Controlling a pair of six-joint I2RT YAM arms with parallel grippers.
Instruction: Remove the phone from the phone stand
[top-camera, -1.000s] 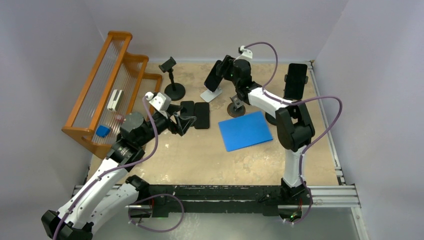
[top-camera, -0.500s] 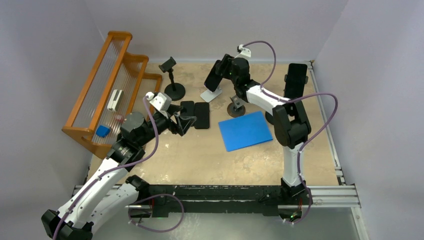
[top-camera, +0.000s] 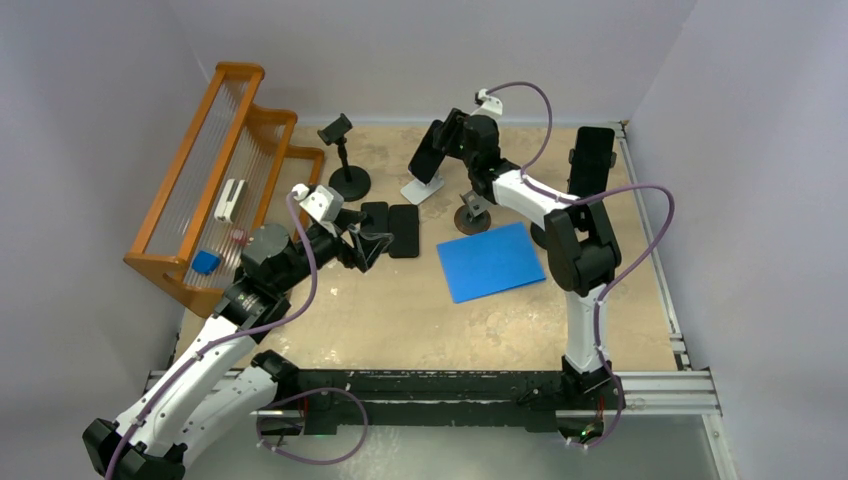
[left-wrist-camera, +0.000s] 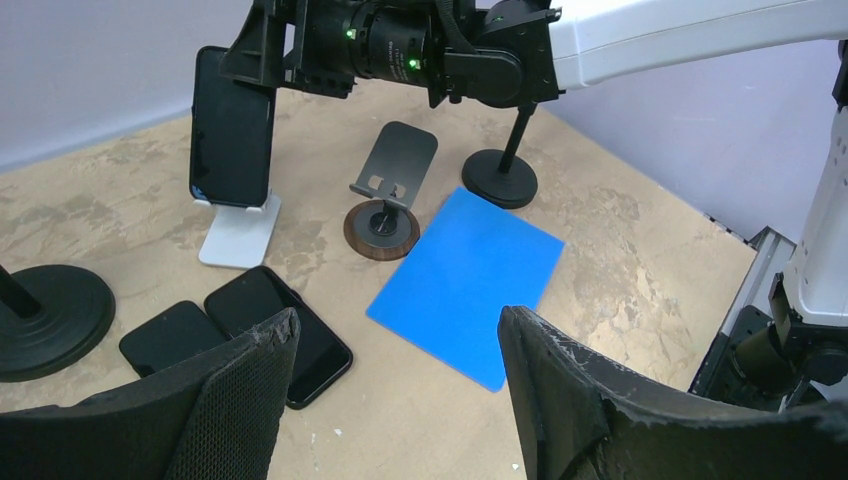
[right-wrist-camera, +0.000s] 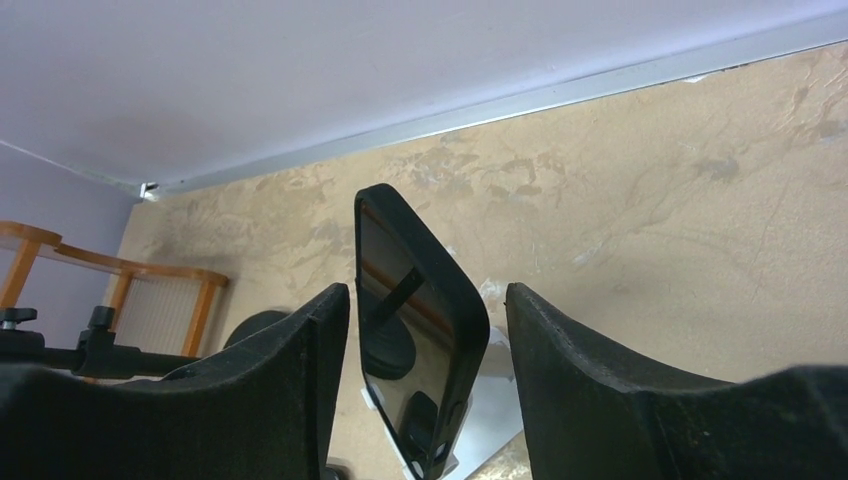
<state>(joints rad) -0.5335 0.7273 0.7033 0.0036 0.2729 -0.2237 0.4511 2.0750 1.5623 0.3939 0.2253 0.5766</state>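
A black phone (top-camera: 425, 152) leans upright on a white stand (top-camera: 421, 190) at the back middle of the table. My right gripper (top-camera: 441, 137) is open at the phone's top edge. In the right wrist view the phone (right-wrist-camera: 420, 330) stands between the fingers with a gap on each side of it, the gripper (right-wrist-camera: 425, 292) astride it. The left wrist view shows the phone (left-wrist-camera: 232, 125) on its stand (left-wrist-camera: 240, 238). My left gripper (top-camera: 372, 243) is open and empty, high over the table, its fingers (left-wrist-camera: 240, 390) wide apart.
Two black phones (top-camera: 375, 215) (top-camera: 403, 231) lie flat next to my left gripper. A blue sheet (top-camera: 492, 260) lies mid-table. An empty dark stand (top-camera: 473, 215), a black clamp stand (top-camera: 345, 160) and a clamped phone (top-camera: 590, 160) stand around. A wooden rack (top-camera: 220, 170) lines the left.
My right arm has shifted a little to the left, settling the gripper over the phone's top. The left arm has not moved.
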